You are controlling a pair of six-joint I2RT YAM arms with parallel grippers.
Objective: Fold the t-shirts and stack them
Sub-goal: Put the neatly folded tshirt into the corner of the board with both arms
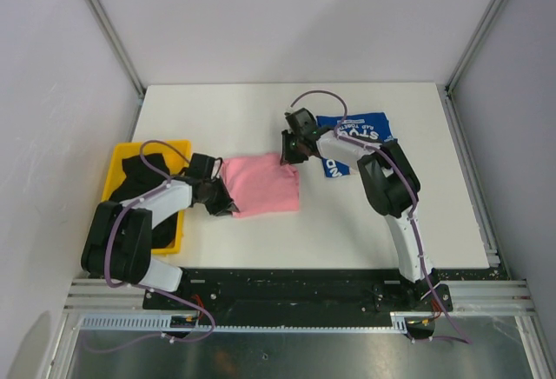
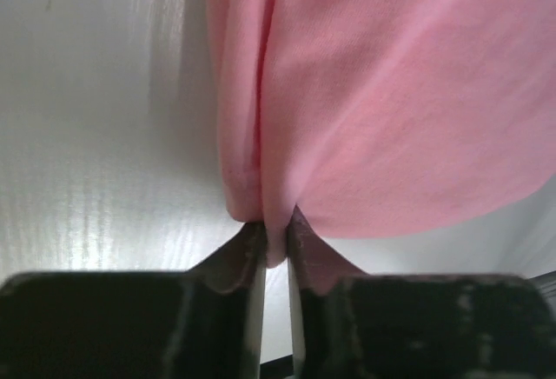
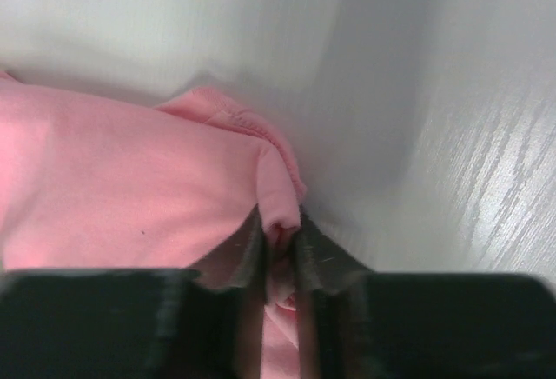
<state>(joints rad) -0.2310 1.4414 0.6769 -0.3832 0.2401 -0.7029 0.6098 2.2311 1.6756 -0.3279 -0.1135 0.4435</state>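
I only make out white fragments "ST" and "ND" on blue tee (image 1: pixel 369 129), right of centre; rest illegible.

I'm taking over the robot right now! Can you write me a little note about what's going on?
Left gripper: shut on the pink t-shirt, at its near-left corner.
Right gripper: shut on its far-right corner.
The pink t-shirt lies mid-table, the blue t-shirt at the far right, and the black t-shirts are bunched in the yellow bin.
Done: blue looks folded, pink partly folded.
Left: finish pink, probably stack it with blue, then fold the black ones.
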